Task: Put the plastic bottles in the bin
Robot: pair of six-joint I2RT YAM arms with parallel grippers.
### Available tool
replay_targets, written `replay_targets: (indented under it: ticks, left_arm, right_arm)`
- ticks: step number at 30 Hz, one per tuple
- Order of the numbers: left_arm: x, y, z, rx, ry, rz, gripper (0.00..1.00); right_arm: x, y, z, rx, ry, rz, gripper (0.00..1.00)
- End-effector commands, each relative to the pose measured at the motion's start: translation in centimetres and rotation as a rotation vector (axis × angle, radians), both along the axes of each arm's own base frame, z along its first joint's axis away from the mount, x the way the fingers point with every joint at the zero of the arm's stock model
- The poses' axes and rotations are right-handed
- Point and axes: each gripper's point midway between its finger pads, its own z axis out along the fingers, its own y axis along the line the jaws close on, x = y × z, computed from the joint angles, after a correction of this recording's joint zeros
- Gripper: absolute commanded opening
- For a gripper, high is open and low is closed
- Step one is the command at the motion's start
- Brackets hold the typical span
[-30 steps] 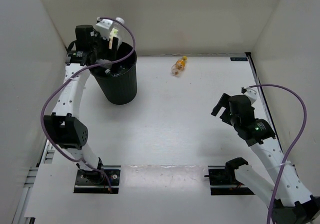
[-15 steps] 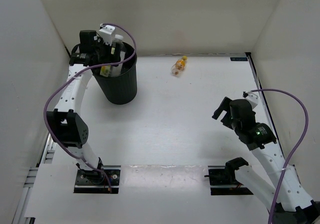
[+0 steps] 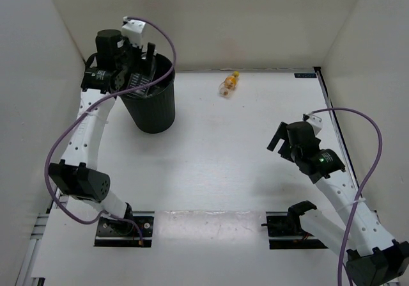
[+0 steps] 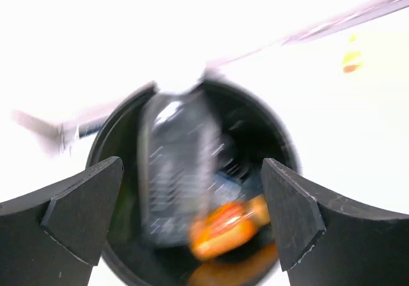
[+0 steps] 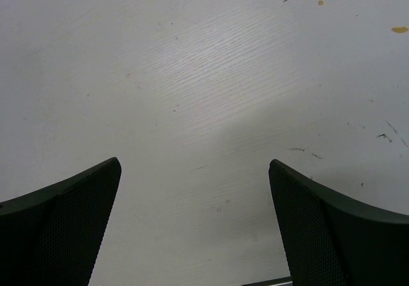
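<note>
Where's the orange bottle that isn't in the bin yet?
In the top view, the orange bottle lies on its side near the far edge of the table, right of the bin.

The bin [image 3: 155,110] is placed at the far left of the bench [image 3: 211,164], close to the back wall. The left claw [image 3: 144,67] is positioned over the bin's mouth. Inside the bin, a large bottle [image 4: 171,177] is seen on the left, with a smaller bottle [image 4: 227,225] beside and below it. A lone bottle [image 3: 229,84] is lying on the bench to the right of the bin, near the back wall. The right claw [image 3: 280,142] is held over bare bench at the right side, well apart from the lone bottle.
</note>
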Motion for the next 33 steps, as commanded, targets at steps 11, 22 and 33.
replay_targets:
  ticks: [11,22,33]
  left_arm:
    - [5.1,-27.1,-5.8,0.004,0.024,-0.396,1.00]
    - [13.9,-33.2,-11.6,-0.039,-0.247,-0.243,1.00]
    - [14.8,-33.0,-19.0,-0.162,-0.087,-0.307,1.00]
  right_arm:
    - [-0.7,-2.0,4.2,0.041,-0.173,-0.116,1.00]
    - [-4.2,-3.7,3.5,-0.007,-0.086,-0.124,1.00]
    - [-4.3,-3.8,3.2,0.000,-0.071,-0.150,1.00]
